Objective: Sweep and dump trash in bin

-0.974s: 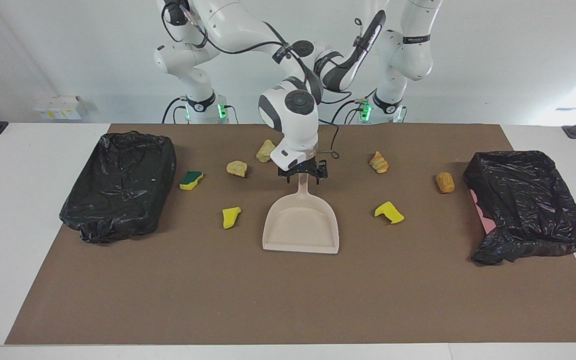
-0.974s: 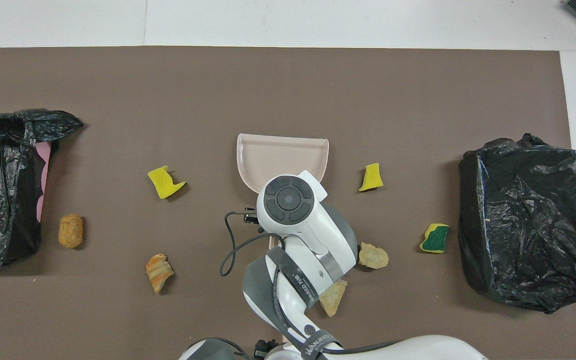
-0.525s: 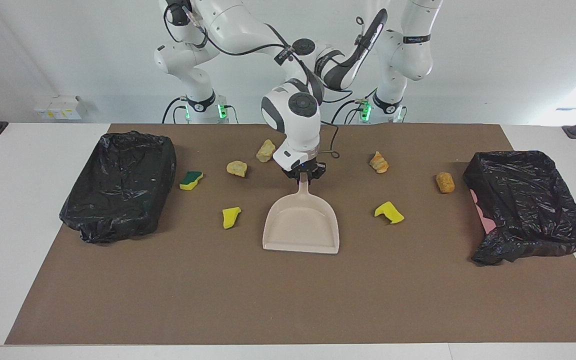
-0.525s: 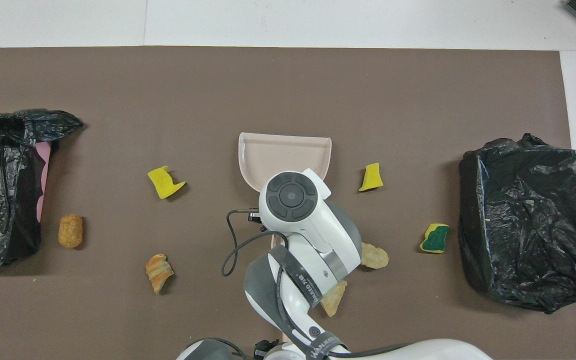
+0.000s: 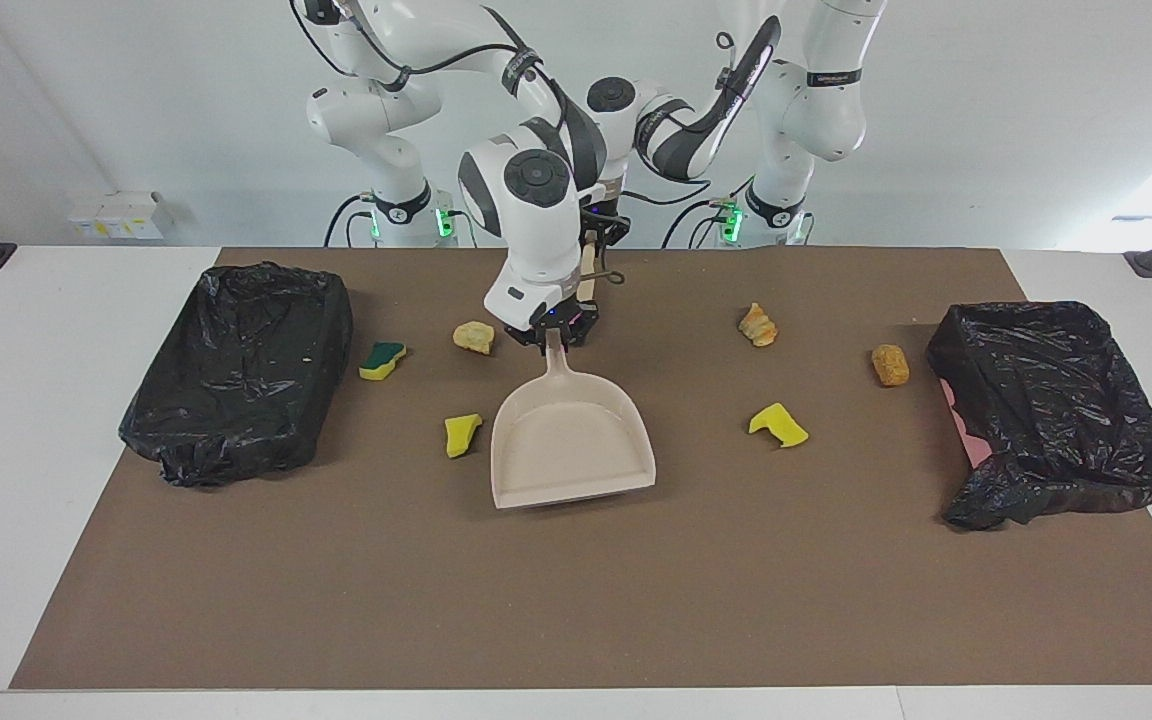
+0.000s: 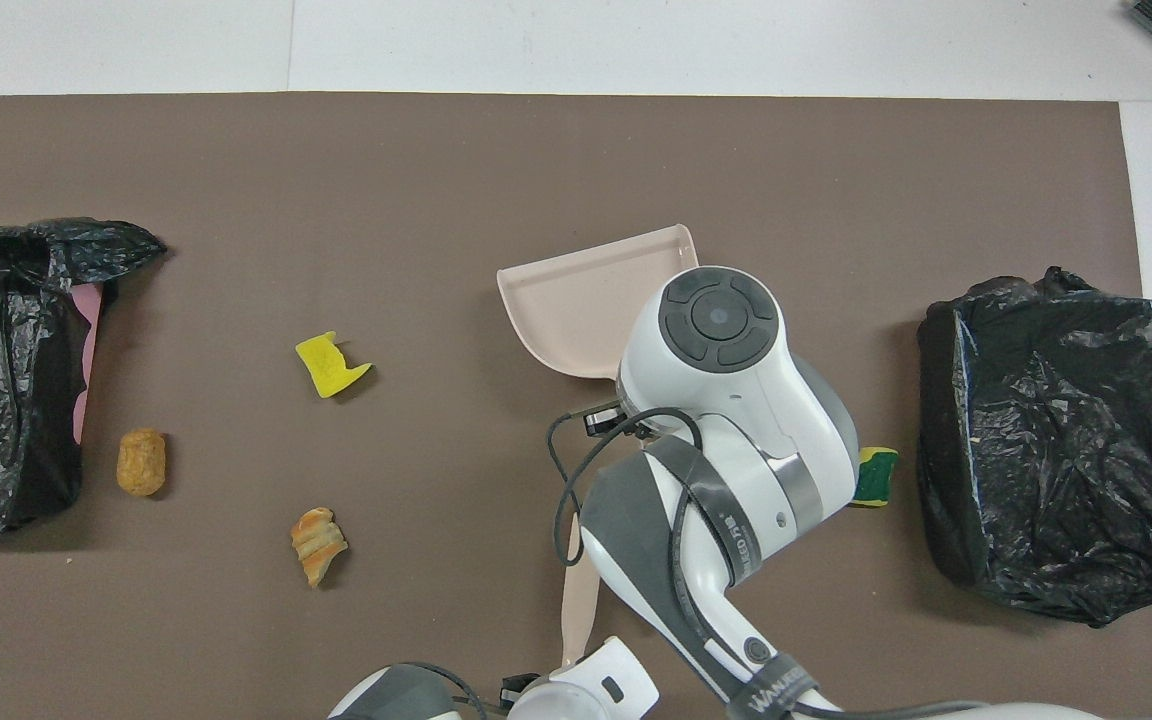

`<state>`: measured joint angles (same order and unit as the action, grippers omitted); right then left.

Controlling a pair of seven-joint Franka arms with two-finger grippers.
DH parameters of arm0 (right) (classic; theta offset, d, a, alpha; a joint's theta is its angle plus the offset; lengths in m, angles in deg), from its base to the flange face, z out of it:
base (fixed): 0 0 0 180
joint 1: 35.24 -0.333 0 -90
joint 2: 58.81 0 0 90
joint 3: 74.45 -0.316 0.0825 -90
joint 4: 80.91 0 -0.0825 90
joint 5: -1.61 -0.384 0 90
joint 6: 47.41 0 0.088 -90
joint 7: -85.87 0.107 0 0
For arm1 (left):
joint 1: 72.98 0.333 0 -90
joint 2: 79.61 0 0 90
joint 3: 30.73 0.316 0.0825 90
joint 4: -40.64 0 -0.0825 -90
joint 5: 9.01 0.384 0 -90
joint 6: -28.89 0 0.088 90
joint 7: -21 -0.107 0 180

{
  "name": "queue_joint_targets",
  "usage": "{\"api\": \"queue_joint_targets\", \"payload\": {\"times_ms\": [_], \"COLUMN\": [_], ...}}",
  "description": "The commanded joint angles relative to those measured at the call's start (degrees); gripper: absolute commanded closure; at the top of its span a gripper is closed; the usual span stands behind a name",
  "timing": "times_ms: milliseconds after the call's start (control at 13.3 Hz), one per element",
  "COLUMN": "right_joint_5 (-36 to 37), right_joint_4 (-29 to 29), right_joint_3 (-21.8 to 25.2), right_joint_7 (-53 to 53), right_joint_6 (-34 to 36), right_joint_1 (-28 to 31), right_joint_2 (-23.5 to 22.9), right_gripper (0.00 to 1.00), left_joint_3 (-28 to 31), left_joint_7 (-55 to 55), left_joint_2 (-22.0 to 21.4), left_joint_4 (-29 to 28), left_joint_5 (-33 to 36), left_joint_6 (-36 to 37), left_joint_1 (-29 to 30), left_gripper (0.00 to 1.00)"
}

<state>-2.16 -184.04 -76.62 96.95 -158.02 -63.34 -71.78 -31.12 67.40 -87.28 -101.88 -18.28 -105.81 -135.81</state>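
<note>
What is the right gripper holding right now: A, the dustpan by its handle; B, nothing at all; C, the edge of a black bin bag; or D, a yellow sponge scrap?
A. In the facing view the right gripper is shut on the handle of the beige dustpan, whose tray is held above the brown mat beside a yellow sponge scrap.

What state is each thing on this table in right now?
Dustpan: empty, handle gripped by right gripper, fingers shut.
Brush: handle gripped by left gripper, bristles hidden.
Scraps: six visible, lying loose on the mat, none swept up yet.
Bin at right arm's end: open, bag-lined, no scraps seen inside.
Bin at left arm's end: open, bag-lined, no scraps seen inside.
</note>
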Motion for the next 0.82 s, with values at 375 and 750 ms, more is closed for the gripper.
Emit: {"api": "queue_joint_targets", "payload": {"times_ms": [375, 750], "right_joint_5": [5.9, 12.9], "right_joint_4": [-1.4, -7.3], "right_joint_3": [-0.1, -0.2], "right_joint_7": [-45.0, -56.6], "right_joint_6": [8.4, 6.2], "right_joint_1": [4.1, 2.6], "right_joint_2": [1.7, 5.4], "right_gripper": [1.0, 1.0], "left_joint_3": [0.0, 0.0], "left_joint_7": [-0.7, -13.2], "left_joint_2": [-8.0, -7.4], "left_joint_4": [2.3, 6.5], "left_joint_5": [-0.4, 0.5], "left_joint_6": [15.4, 23.5], "left_joint_1": [17.9, 34.2], "left_gripper": [1.0, 1.0]}}
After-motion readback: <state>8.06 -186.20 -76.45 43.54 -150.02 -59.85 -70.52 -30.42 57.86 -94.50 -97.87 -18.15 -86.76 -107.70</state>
